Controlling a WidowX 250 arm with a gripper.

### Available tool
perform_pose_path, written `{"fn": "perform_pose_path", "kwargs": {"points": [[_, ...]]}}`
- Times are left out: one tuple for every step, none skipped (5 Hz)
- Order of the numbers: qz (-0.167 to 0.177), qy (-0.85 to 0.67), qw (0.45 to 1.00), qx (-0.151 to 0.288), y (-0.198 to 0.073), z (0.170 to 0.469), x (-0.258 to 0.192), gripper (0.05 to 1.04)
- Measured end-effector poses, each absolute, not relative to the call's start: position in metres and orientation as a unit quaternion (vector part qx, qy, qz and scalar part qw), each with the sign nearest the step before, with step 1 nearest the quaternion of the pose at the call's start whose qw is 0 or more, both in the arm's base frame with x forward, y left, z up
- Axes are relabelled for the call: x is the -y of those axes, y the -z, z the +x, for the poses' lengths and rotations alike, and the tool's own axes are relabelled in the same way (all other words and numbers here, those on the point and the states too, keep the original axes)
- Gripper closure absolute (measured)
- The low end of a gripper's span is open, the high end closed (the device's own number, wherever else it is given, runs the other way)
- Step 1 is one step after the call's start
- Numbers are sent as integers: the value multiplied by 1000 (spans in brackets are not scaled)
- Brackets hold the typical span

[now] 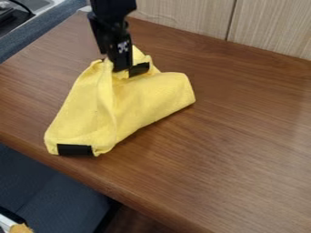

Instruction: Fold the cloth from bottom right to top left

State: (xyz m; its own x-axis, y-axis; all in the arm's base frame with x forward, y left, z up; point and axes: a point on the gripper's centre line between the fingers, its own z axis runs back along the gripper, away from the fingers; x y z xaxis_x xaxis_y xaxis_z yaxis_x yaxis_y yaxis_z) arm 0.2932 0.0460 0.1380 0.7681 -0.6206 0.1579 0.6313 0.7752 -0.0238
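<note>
The black gripper (pixel 119 67) hangs down at the upper left of the camera view, shut on the yellow cloth (pixel 141 98). Around its tip the cloth is bunched and raised, with a ridge running down toward the lower left. A black patch marks the cloth's lower-left corner, near the table's front edge. Another dark piece lies just right of the gripper tip; whether it belongs to the cloth or the gripper, I cannot tell. Toward the right, the cloth ends in a rounded, folded-over edge. The gripper hides part of the cloth behind it.
Brown wooden table (pixel 243 150) extends to the right of the cloth. A light wood-grain panel (pixel 182 16) borders its back edge. At the upper left is a grey surface with a dark object and a cable. Dark blue seating (pixel 48 191) lies below the front edge.
</note>
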Motion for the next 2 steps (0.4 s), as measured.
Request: {"fn": "perform_pose_path", "kwargs": {"points": [[-53, 321, 943, 69, -139, 291, -47, 83], [-52, 319, 944, 70, -140, 291, -49, 83]]}}
